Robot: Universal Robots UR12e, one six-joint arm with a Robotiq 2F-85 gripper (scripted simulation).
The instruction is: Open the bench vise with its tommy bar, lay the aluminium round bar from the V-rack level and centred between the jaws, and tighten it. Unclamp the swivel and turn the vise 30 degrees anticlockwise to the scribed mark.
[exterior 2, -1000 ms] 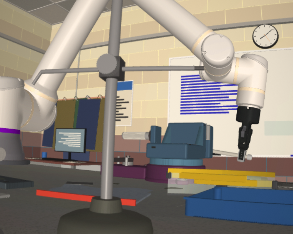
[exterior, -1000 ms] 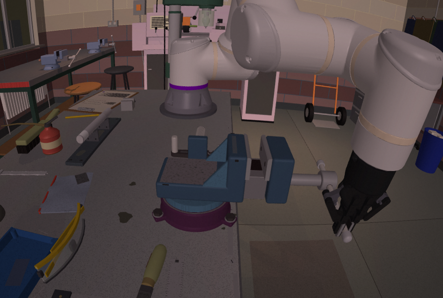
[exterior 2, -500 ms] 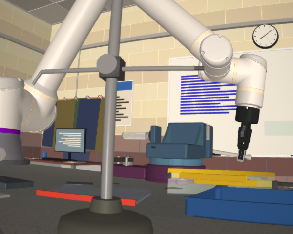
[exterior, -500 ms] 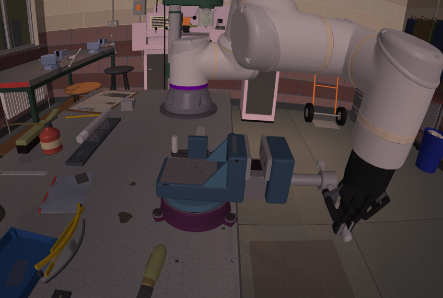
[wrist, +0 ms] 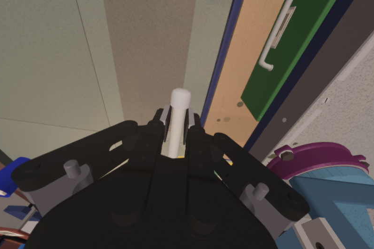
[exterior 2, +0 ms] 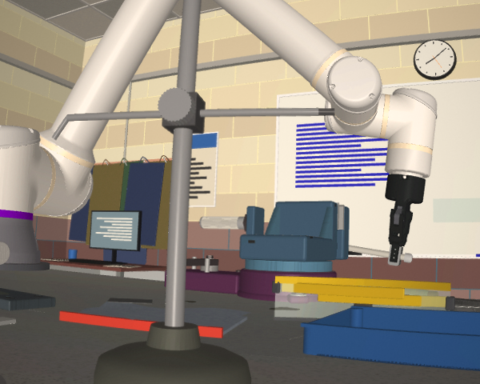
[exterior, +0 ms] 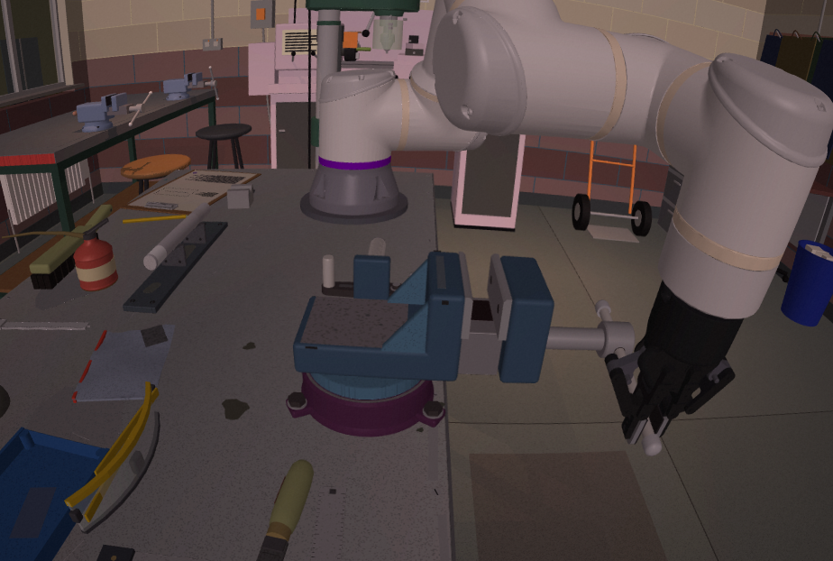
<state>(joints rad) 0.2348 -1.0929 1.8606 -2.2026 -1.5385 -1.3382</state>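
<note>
The pale tommy bar (exterior: pixel 648 440) (exterior 2: pixel 402 258) (wrist: pixel 178 117) runs through the screw head at the vise's outer end and lies between the fingers of my gripper (exterior: pixel 639 424) (exterior 2: pixel 395 256) (wrist: pixel 177 117), which is closed on it and holds its end. The blue bench vise (exterior: pixel 417 318) (exterior 2: pixel 294 235) sits on its purple swivel base (exterior: pixel 364 410) (wrist: pixel 317 158) at the bench edge, jaws parted and empty. The aluminium round bar (exterior: pixel 176 235) rests on the dark V-rack (exterior: pixel 176 265) at the bench's far left.
Behind the vise stands my arm's base (exterior: pixel 354 192). On the bench lie an oil can (exterior: pixel 95 261), a brush, a grey pad (exterior: pixel 123 361), a blue tray (exterior: pixel 14 497) (exterior 2: pixel 401 335), yellow strips and a file handle (exterior: pixel 288 503). A stand post (exterior 2: pixel 176 206) rises in front.
</note>
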